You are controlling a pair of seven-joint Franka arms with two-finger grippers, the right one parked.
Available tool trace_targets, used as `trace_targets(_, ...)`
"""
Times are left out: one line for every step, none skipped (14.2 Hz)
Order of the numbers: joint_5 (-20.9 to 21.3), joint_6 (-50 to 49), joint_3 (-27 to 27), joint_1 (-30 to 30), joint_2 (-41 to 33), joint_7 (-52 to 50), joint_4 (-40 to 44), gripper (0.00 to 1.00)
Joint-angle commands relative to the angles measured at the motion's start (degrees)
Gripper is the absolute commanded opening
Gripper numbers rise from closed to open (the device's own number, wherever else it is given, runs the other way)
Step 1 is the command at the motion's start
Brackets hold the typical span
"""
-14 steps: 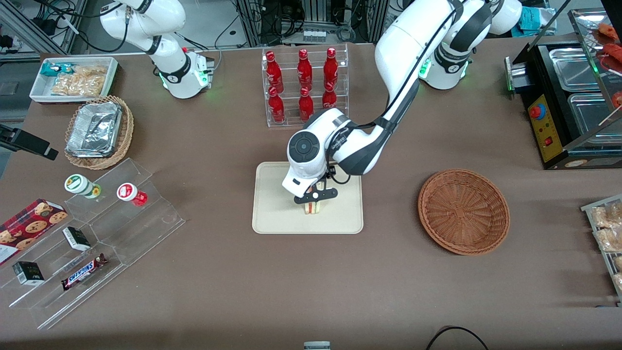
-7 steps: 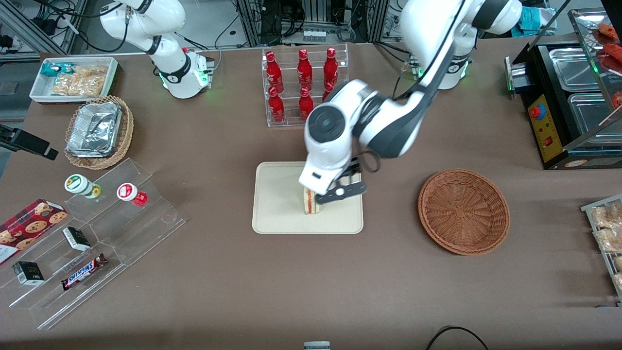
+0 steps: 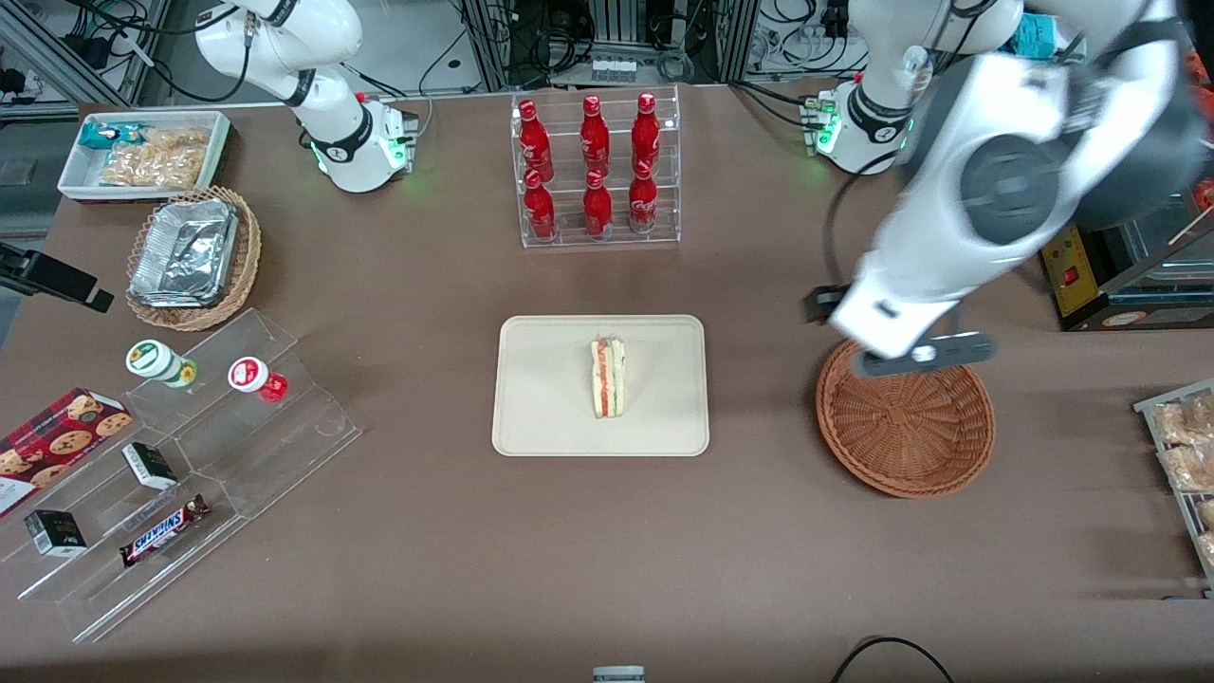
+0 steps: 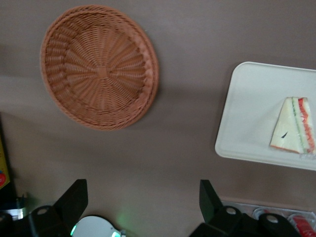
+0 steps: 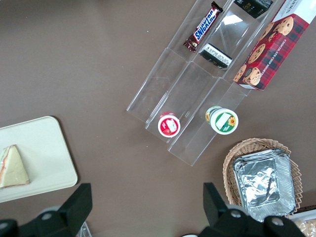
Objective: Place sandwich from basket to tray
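The sandwich is lying on the tray, near the tray's middle, with its red and green filling layers facing up toward the front camera. In the left wrist view the sandwich is showing as a pale wedge on the cream tray, with nothing touching it. The tray is sitting flat on the brown table, nearer to the front camera than the clear rack of red bottles.

The basket is resting on the table well apart from the tray, toward the working arm's end, and it is holding nothing; the left wrist view is looking straight down into the woven basket.

The gripper is hovering above the basket's rim, on the edge farther from the front camera, clear of the sandwich and well away from the tray. Its fingers are standing wide apart, gripping nothing.

Toward the parked arm's end of the table, a lighter wicker basket with foil containers is sitting beside a stepped clear display that is carrying two small cups, a cookie box and a candy bar.
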Motion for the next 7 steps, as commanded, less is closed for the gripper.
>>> trace_targets(0.8, 0.6, -10.9, 11.0, -8.7, 0.7, -8.5, 1.00)
trace_targets(1.4, 0.5, -12.7, 13.6, -10.1, 0.7, -8.9, 1.00)
trace_targets(1.4, 0.2, -13.2, 14.8, -11.5, 1.2, -9.2, 1.00)
trace_targets(1.4, 0.2, -13.2, 15.4, -12.3, 2.8, -9.2, 1.00)
trace_targets(1.4, 0.2, -13.3, 15.7, -12.6, 4.5, -8.7, 1.00)
trace_targets(1.4, 0.1, -13.9, 17.0, -13.6, 5.6, -8.7, 1.00)
trace_targets(1.2, 0.3, -15.7, 19.2, -14.6, 5.8, -9.1, 1.00)
